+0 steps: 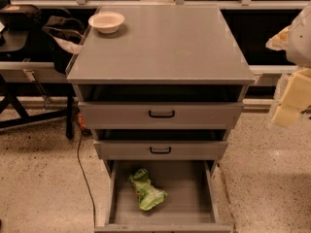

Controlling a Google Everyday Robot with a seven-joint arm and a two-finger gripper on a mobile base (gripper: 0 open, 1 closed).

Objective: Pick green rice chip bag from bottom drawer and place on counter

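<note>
Progress stands at the very start: the green rice chip bag (146, 191) lies crumpled on the floor of the bottom drawer (192, 205), which is pulled open at lower centre of the frame. At the right edge the gripper (290, 103) hangs well apart from the bag; how wide it stands I cannot tell, though the bag is plainly not in it. At upper left the counter (165, 47) carries a white bowl (106, 21). Reaching in, grasping, lifting and placing are all left
</note>
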